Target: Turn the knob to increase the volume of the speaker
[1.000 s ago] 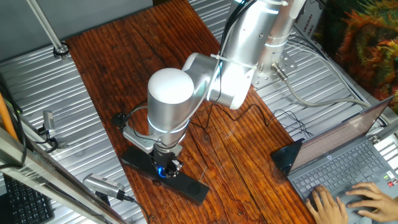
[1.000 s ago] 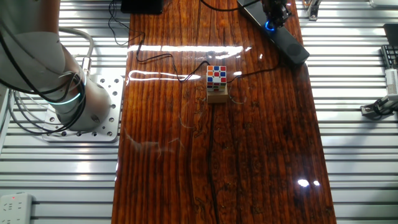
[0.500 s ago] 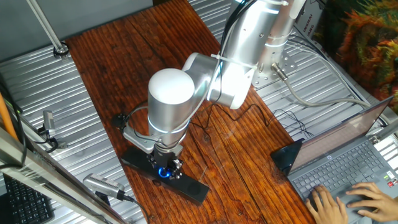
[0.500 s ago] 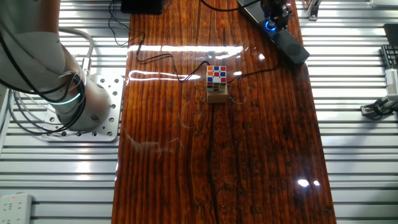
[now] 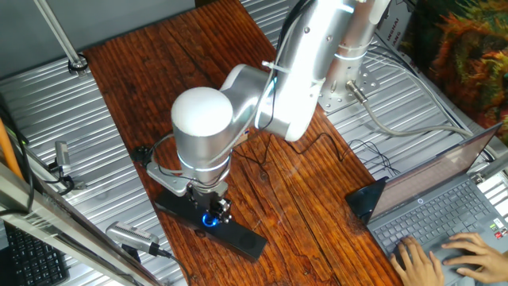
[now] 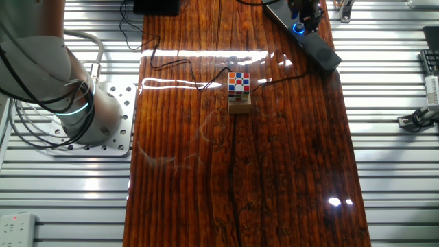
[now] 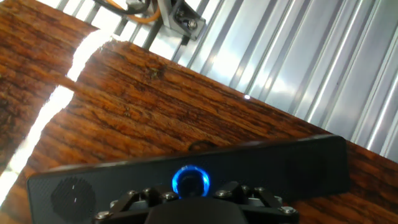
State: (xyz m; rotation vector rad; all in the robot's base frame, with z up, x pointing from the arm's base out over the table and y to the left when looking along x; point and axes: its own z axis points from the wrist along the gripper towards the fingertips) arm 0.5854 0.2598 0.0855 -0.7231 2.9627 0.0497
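Speaker (image 7: 261, 165) lies crosswise before the claw (image 7: 193, 196), knob (image 7: 191, 180) facing up; claw's grip unclear.

speaker (image 5: 210, 223) lies on the wooden table (image 5: 159, 87) at one corner, aslant to the near edge. knob (image 7: 191, 181) sits at the middle of the speaker. gripper (image 5: 214, 213) stands directly over the knob. cube (image 6: 239, 84) rests on a small block (image 6: 239, 105) mid-table, well apart from the speaker. laptop (image 5: 444, 202) sits off the table's right side, a hand (image 5: 444, 256) on its keyboard.
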